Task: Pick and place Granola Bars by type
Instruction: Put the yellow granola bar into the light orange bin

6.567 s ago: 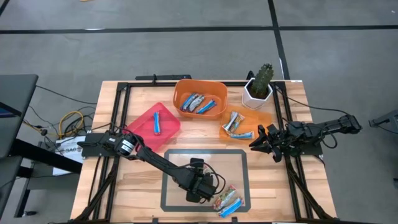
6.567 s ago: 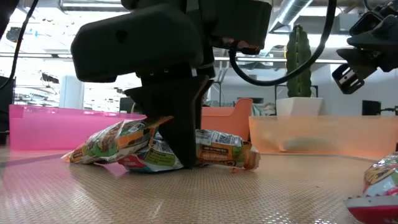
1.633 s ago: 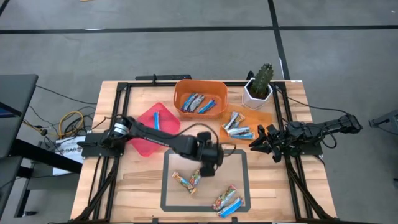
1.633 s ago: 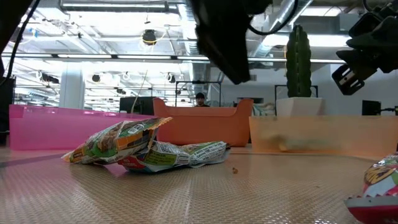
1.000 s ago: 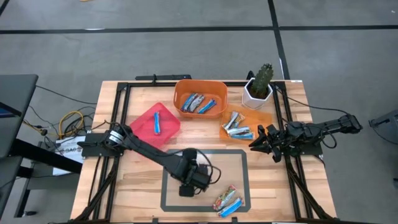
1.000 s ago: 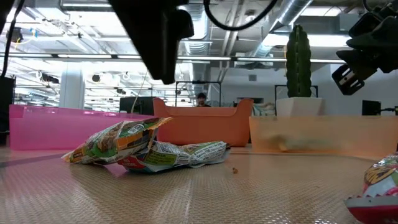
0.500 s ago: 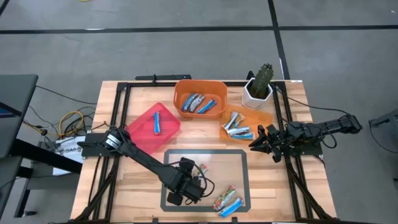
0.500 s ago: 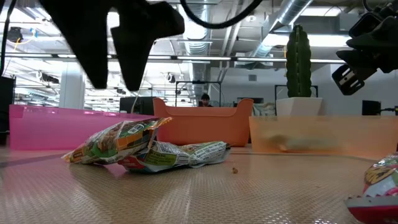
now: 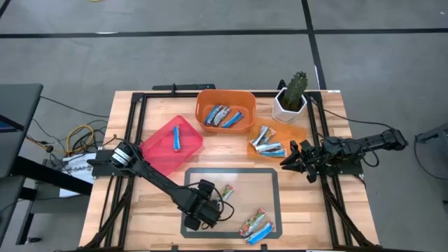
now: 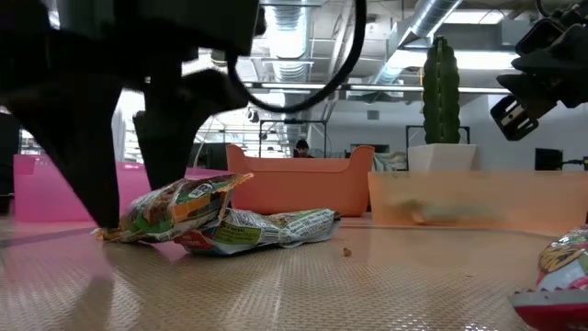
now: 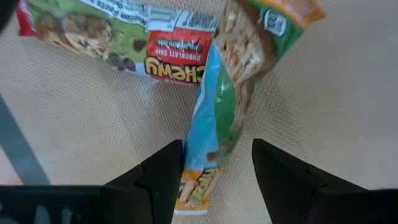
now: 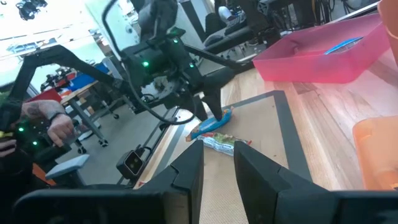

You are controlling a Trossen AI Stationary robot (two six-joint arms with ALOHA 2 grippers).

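Two multicoloured granola bars lie crossed on the grey mat: a blue-green one (image 11: 214,134) and a red-green one (image 11: 118,34), also seen in the low view (image 10: 175,207). My left gripper (image 11: 214,186) is open, low over them at the mat's left side (image 9: 201,210), with a finger on each side of the blue-green bar's end. Another small pile of bars (image 9: 255,225) lies at the mat's near right corner. My right gripper (image 9: 294,158) is open and waits at the table's right side. My left gripper comes from above, pointing down, with its fingers (image 11: 165,177) either side of the blue-green bar's end (image 11: 202,177), across the bar. The bar lies flat on the mat. I cannot tell whether the fingers touch it.
A pink bin (image 9: 162,148) holds a blue bar. An orange bin (image 9: 203,105) at the far side holds several bars, and an orange tray (image 9: 294,133) holds more. A potted cactus (image 9: 292,98) stands at the far right. A person's hand (image 12: 56,127) shows beyond the table.
My left gripper has moved toward the table's near-left over the mat and come down, its open fingers now around the bars at table level. One bar has gone from the mat to the orange tray; the others have stayed where they were.
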